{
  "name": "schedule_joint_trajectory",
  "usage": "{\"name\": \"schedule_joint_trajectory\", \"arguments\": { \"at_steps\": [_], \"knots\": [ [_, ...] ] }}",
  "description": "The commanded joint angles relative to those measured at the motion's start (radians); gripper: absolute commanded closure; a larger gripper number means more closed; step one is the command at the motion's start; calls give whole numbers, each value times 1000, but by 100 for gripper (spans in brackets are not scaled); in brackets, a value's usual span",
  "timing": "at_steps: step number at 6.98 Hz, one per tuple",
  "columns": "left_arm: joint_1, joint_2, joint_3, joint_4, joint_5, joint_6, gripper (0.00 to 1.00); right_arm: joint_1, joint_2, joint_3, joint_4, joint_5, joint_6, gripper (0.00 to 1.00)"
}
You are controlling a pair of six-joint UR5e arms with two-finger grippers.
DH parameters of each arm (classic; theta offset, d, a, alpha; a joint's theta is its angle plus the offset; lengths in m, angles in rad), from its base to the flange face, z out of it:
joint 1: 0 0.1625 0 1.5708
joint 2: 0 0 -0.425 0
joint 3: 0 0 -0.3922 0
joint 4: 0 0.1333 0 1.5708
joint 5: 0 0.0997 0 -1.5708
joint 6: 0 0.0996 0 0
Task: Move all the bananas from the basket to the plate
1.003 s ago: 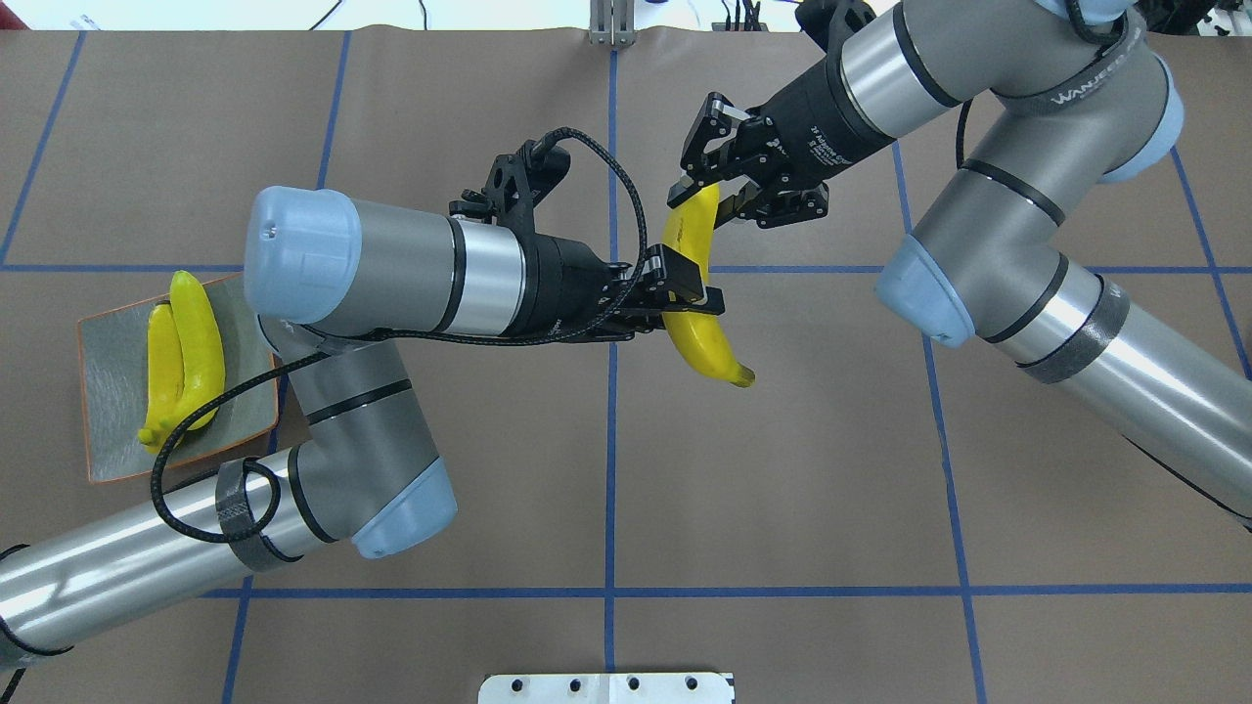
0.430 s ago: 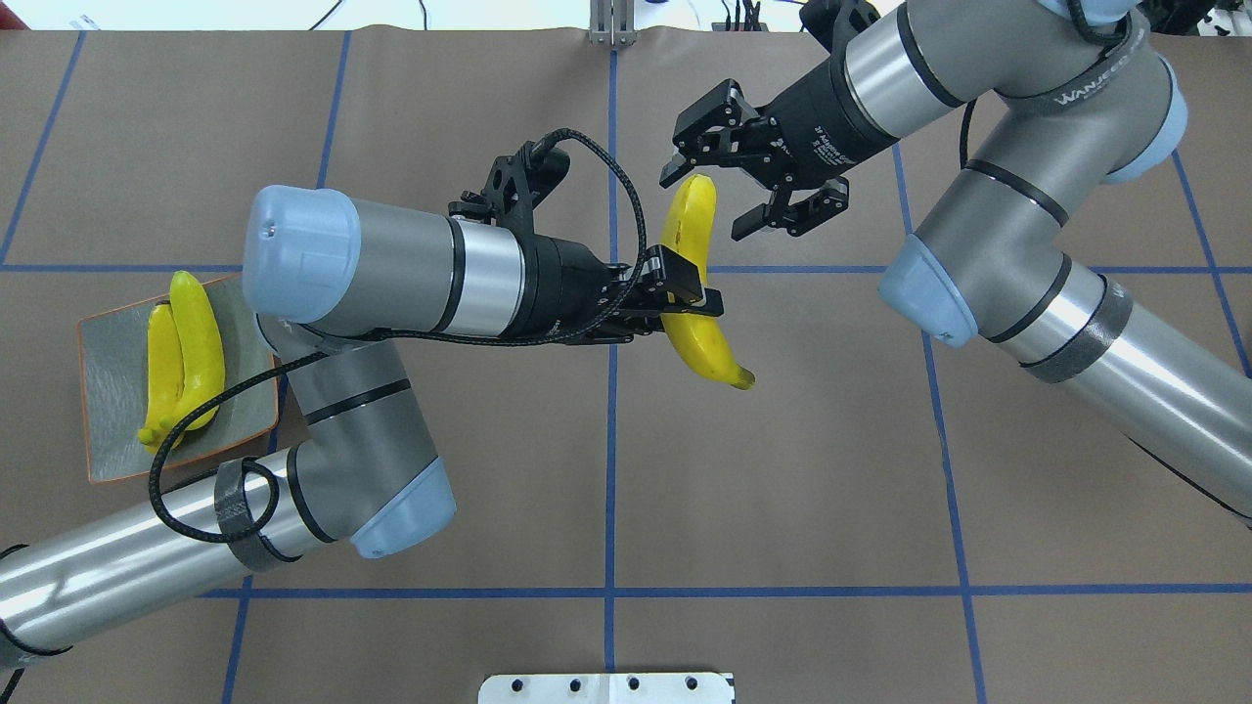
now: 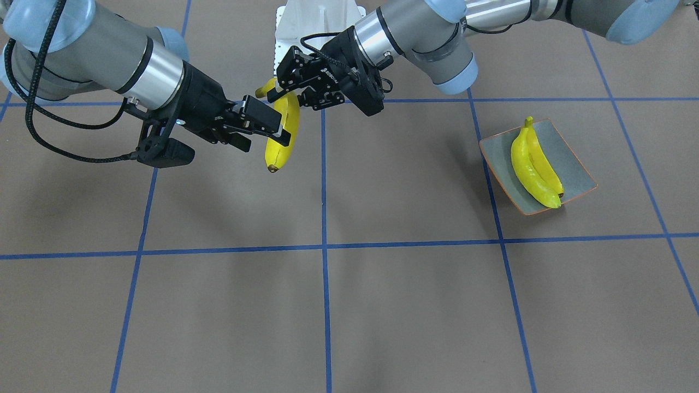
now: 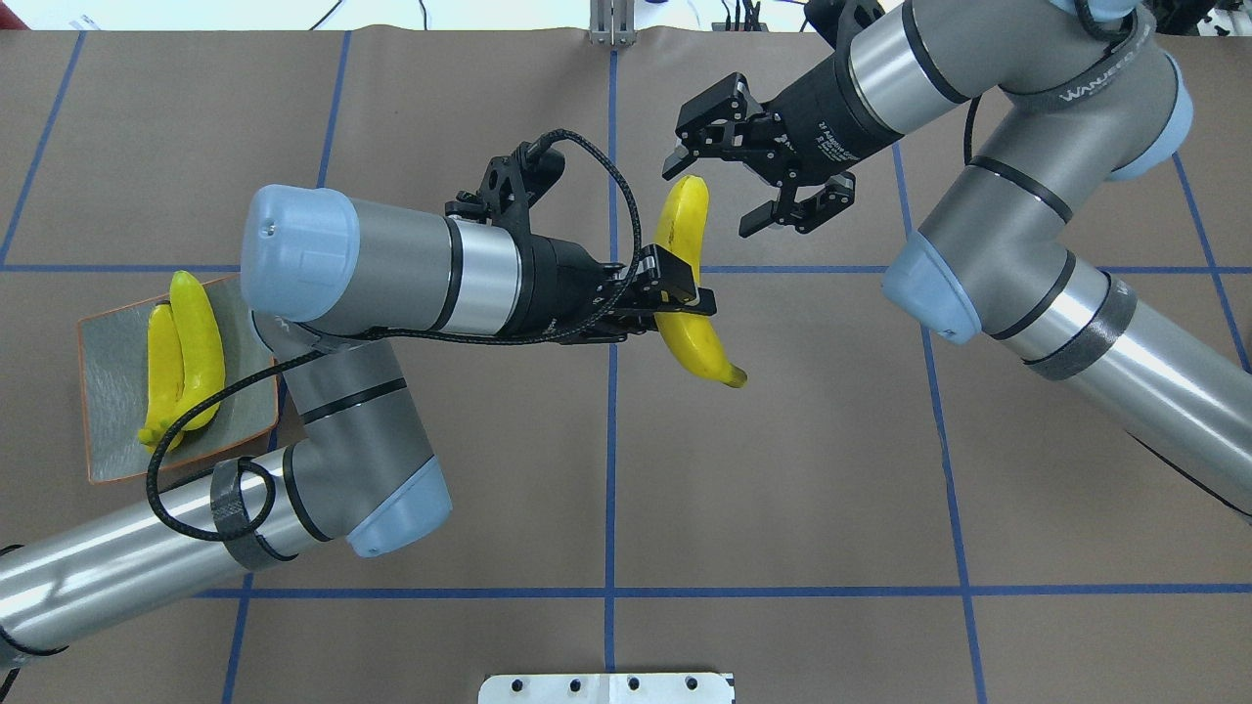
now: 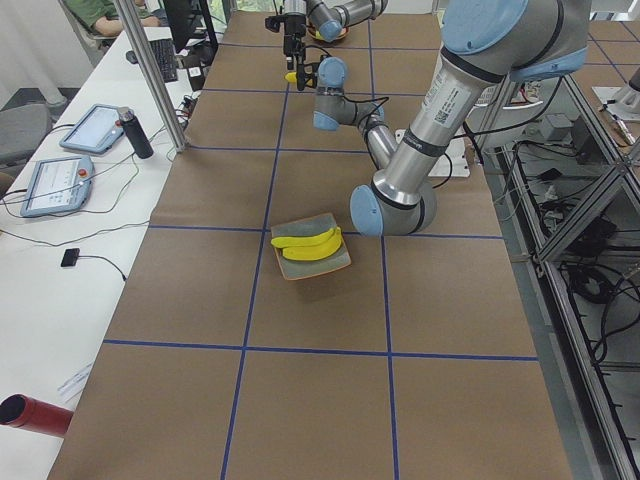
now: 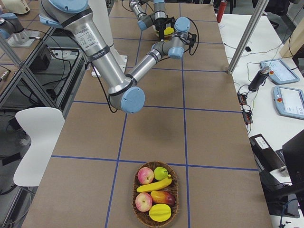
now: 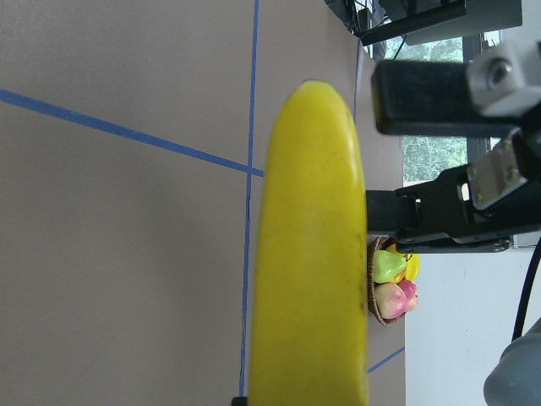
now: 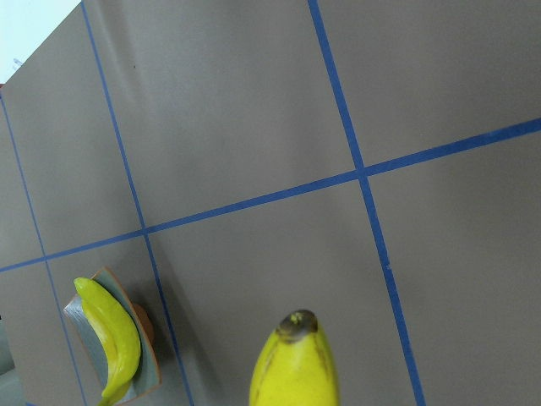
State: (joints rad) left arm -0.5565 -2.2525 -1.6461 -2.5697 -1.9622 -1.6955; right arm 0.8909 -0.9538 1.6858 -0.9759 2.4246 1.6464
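My left gripper (image 4: 682,296) is shut on the middle of a yellow banana (image 4: 699,342) and holds it above the table centre, dark tip down. My right gripper (image 4: 714,196) is open beside the banana's upper end, not touching it. The left wrist view shows the banana (image 7: 313,254) close up, with the right gripper's fingers (image 7: 423,85) apart beyond it. Two bananas (image 4: 196,342) lie side by side on the grey-green plate (image 4: 112,342) at the left. The basket (image 6: 137,217) shows only in the side and left wrist views, with one banana (image 6: 154,184) in it.
The basket also holds red apples (image 6: 146,175), a green apple (image 6: 161,172) and a mango (image 6: 163,196). It stands far to the robot's right, outside the overhead view. A white mount plate (image 4: 606,687) sits at the near table edge.
My right gripper has opened, let go of the banana's upper end and drawn back slightly up and right. My left gripper keeps its hold and has barely moved.
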Motion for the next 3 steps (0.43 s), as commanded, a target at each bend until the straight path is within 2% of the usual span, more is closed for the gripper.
{"name": "schedule_joint_trajectory", "arguments": {
  "at_steps": [1, 2, 3],
  "knots": [
    [-17, 103, -39, 19, 2, -16, 100, 19, -11, -3, -3, -9, 0, 0],
    [-42, 172, -93, 13, 2, -135, 100, 22, -16, -9, -1, -15, -2, 0],
    [-66, 291, -168, 6, 0, -221, 100, 23, -16, -15, -1, -30, -2, 0]
  ]
}}
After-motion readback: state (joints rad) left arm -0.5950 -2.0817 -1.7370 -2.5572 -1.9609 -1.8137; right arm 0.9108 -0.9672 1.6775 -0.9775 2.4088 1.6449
